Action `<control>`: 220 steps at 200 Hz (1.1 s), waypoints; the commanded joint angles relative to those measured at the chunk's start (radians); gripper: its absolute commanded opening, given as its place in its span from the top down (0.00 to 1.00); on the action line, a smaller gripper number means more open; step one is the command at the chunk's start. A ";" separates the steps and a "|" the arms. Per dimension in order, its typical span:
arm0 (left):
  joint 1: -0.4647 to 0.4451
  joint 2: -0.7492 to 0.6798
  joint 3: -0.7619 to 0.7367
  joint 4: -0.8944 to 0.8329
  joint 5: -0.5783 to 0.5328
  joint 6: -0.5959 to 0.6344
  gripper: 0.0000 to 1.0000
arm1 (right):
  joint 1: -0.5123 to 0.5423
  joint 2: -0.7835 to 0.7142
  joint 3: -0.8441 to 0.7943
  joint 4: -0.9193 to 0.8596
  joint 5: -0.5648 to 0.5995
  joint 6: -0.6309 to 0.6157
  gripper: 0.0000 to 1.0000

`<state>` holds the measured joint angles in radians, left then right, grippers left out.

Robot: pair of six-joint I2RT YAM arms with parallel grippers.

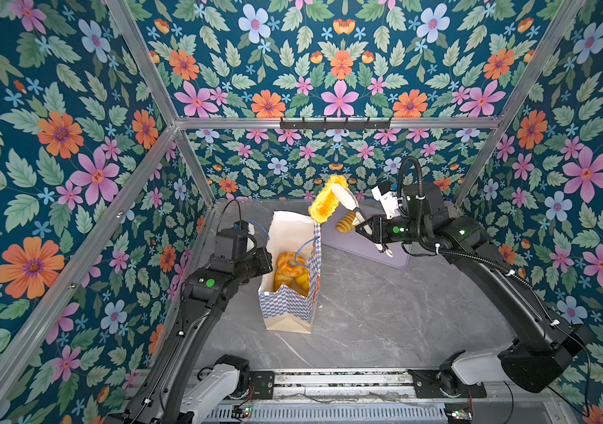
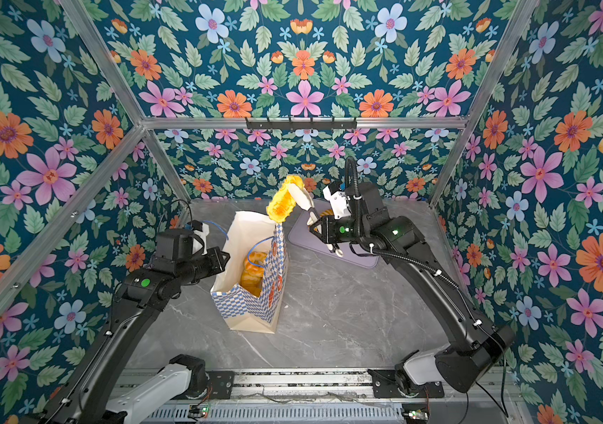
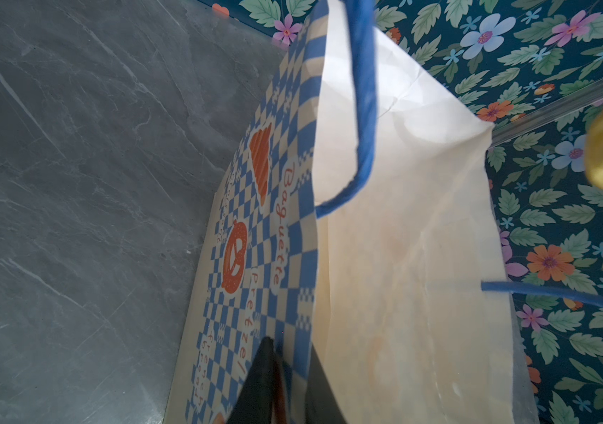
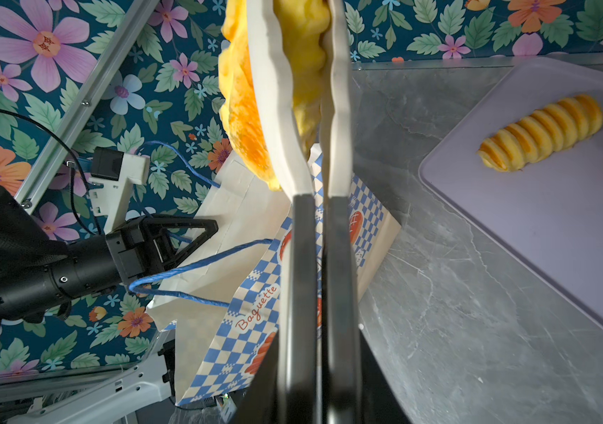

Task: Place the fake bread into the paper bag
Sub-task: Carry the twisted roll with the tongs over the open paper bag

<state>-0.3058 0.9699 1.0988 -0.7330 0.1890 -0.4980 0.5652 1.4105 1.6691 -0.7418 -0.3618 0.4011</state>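
Right wrist view: a long, bumpy golden pastry [image 4: 241, 110] is held clenched in the tongs in the right hand [image 4: 303, 44], raised over the paper bag [image 4: 219, 345].
In both top views the pastry's long axis is seen tilted, its lower end at the bag's far right corner, so the open mouth lies left and nearer. The bag's left wall is pinched by the left hand [image 3: 289, 389], and other bread [image 1: 291, 271] is already inside.
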 commanded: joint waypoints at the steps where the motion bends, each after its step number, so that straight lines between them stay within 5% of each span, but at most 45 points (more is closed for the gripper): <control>1: 0.001 -0.002 0.009 0.017 0.004 -0.008 0.84 | 0.023 0.015 0.031 0.017 -0.001 -0.042 0.73; 102: 0.000 -0.002 -0.001 0.024 0.007 -0.007 0.85 | 0.179 0.194 0.266 -0.140 0.062 -0.154 0.73; 220: 0.001 -0.003 -0.008 0.026 0.000 -0.011 0.85 | 0.217 0.294 0.345 -0.280 0.079 -0.227 0.73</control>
<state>-0.3058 0.9688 1.0924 -0.7288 0.1917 -0.5018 0.7776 1.6947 1.9987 -0.9897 -0.2947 0.2089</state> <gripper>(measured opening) 0.155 0.268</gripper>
